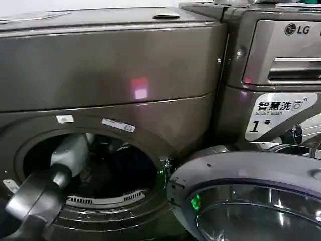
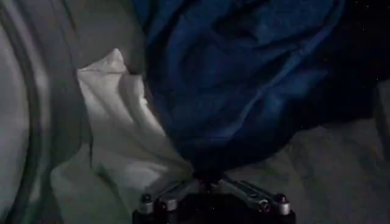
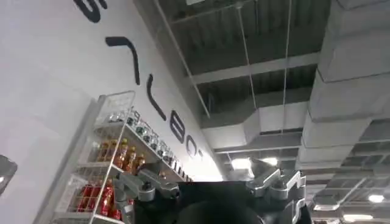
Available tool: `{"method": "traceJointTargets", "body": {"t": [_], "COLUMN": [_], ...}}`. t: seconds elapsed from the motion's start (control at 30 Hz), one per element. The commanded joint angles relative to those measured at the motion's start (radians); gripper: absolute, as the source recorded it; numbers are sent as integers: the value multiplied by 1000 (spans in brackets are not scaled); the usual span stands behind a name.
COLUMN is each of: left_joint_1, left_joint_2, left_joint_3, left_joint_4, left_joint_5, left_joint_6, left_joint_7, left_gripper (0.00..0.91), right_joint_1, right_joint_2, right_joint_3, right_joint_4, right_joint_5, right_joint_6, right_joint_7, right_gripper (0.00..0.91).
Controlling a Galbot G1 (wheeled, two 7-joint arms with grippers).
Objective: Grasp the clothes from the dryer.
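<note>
Left arm's reaching into the dryer [image 1: 115,75] drum; its gripper [image 2: 210,182] has pinched the blue cloth [image 2: 244,79] right at the fingertips, white cloth [image 2: 122,134] beside. Right gripper [image 3: 213,189] points at the ceiling, spread open.

The left arm [image 1: 65,160] enters the dryer [image 1: 110,75] porthole; its gripper end is hidden inside the dark drum. In the left wrist view, the left gripper [image 2: 210,182] is cut off by the frame edge, and its fingertips are buried in blue cloth [image 2: 244,79]. The white cloth [image 2: 122,134] is partly covered by the blue. The open door [image 1: 251,196] is cut off at the frame's edge.
</note>
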Motion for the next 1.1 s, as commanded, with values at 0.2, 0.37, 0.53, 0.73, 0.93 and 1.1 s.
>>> {"method": "traceJointTargets", "body": {"t": [0.2, 0.37, 0.53, 0.73, 0.93, 1.1], "left_joint_1": [128, 199, 310, 396, 451, 493], "left_joint_2": [61, 74, 82, 76, 6, -66], "left_joint_3": [-315, -354, -409, -427, -481, -553], "left_joint_4": [-206, -376, -613, -764, -844, -858], "left_joint_5": [-90, -159, -197, -329, -549, -568], "left_joint_6": [61, 140, 217, 307, 368, 287], "left_joint_7": [-255, -426, -553, -686, -860, -988], "left_gripper": [0, 0, 0, 0, 0, 0], "right_joint_1": [8, 3, 3, 10, 14, 16], "right_joint_2": [7, 7, 5, 6, 7, 5], "right_joint_3": [-20, -15, -17, -28, -31, -31], "right_joint_4": [12, 3, 2, 6, 4, 5], "right_joint_5": [-3, -2, -2, -3, -10, -41], "right_joint_6": [0, 2, 4, 4, 0, -6], "right_joint_7": [2, 1, 1, 2, 8, 15], "right_gripper": [907, 907, 907, 907, 907, 907]}}
